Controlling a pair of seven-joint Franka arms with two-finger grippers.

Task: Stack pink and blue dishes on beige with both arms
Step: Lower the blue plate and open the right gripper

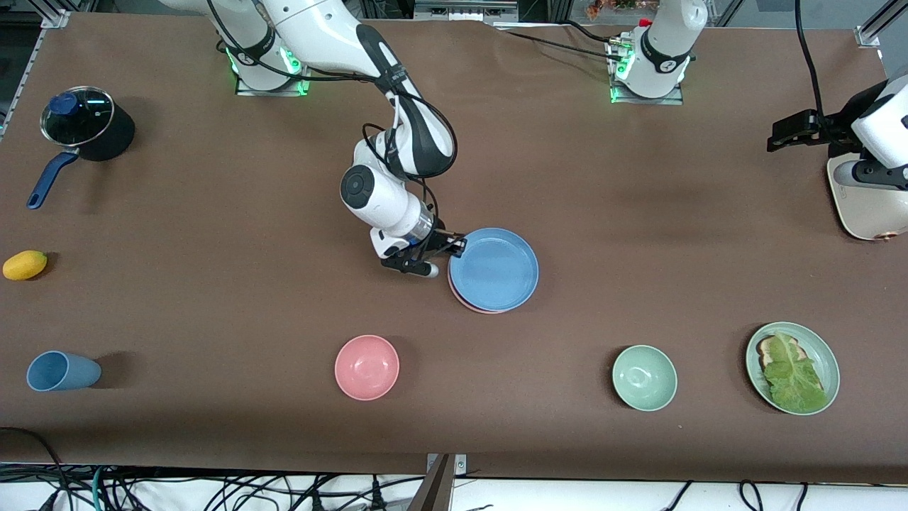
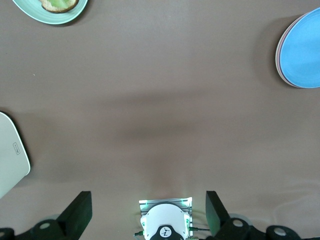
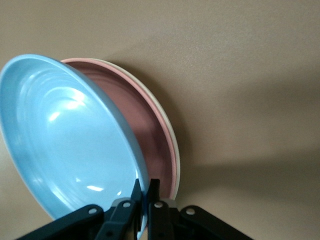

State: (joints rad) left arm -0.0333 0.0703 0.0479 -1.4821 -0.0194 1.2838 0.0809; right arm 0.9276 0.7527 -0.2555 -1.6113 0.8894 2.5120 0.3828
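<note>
Right gripper [image 1: 445, 257] pinches the rim of the blue plate [image 1: 494, 269], one finger on the inside of the rim and one on the outside, at the edge toward the right arm's end of the table. The right wrist view shows why the plate is tilted: its gripped edge is raised while the rest leans down over the pink plate [image 3: 142, 127], which already lies nested in the beige plate [image 3: 167, 131]. Judged from this, the blue plate is being lowered as the last layer, and a rim grip leaves the plate's underside free to settle.

The stack lies near the table's middle, farther from the front camera than the pink bowl [image 1: 367, 367] and the green bowl [image 1: 644, 377].

Left gripper [image 2: 149, 215] waits with fingers spread wide, high over the left arm's end of the table beside the cream toaster [image 1: 864, 206].

In the front view only a thin pink crescent shows under the blue plate, and the beige plate cannot be made out. Whether the blue plate touches the pink one cannot be told. The toaster is cut off at the frame edge.
</note>
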